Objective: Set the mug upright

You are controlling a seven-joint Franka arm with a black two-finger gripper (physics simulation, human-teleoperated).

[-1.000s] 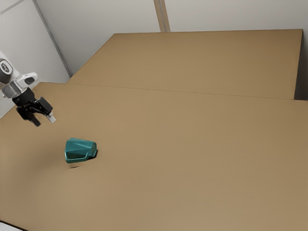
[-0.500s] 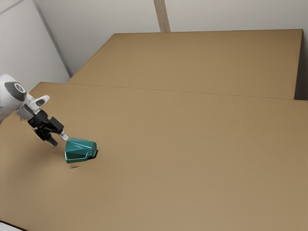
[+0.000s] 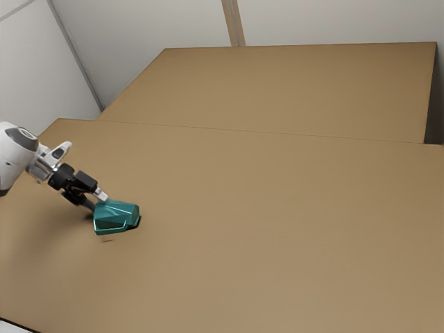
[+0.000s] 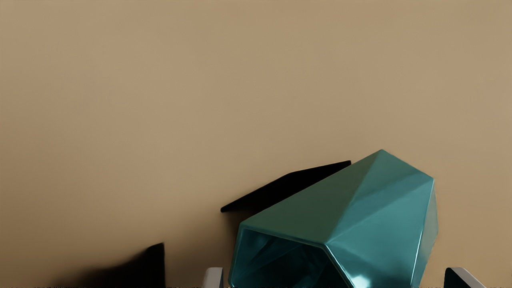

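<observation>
The gripper [image 3: 98, 200] is low over the table at the exterior view's left, right beside the teal faceted mug [image 3: 116, 217], which lies on its side. In the wrist view the gripper [image 4: 334, 278] is open, one fingertip to either side of the mug [image 4: 380, 216]. Narrow gaps show between the fingertips and the mug's walls. The mug's hollow mouth faces back toward the hand, and its closed end points away. Its handle is hard to make out in the exterior view.
The brown table [image 3: 277, 229] extends widely toward the exterior view's right, with a raised-looking brown panel [image 3: 291, 90] behind it. Dark shadows of the mug and hand fall on the tabletop. Pale walls [image 3: 159, 28] stand beyond.
My hand has come down and toward the exterior view's right, from well short of the mug to right beside it. The mug has not moved.
</observation>
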